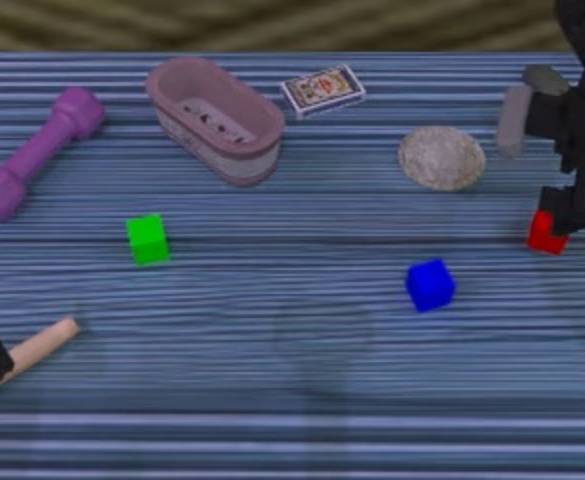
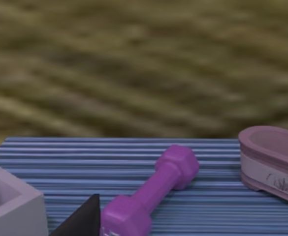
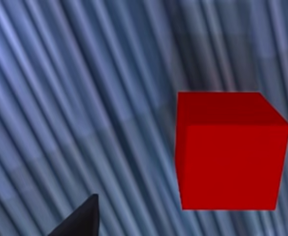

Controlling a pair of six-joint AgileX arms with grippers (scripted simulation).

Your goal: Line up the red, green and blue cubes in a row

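Right gripper (image 1: 564,222) hovers directly over the red cube (image 1: 545,233) at the table's right edge, partly covering it in the top view — a placing that reads as lining up for a grasp, since that cube lies nearest to that gripper. Whether its fingers are apart or together I cannot tell: the top view shows only a dark mass, and the right wrist view shows one dark fingertip (image 3: 80,220) in the corner, clear of the cube. That wrist view does show what the top view hides — the red cube (image 3: 230,152) whole, sitting flat on the striped table (image 3: 84,98). The blue cube (image 1: 430,285) sits near the middle-right, the green cube (image 1: 148,240) well apart on the left. The left arm is parked at the left edge; its wrist view takes in the purple dumbbell (image 2: 151,194) and pink tub (image 2: 274,160).
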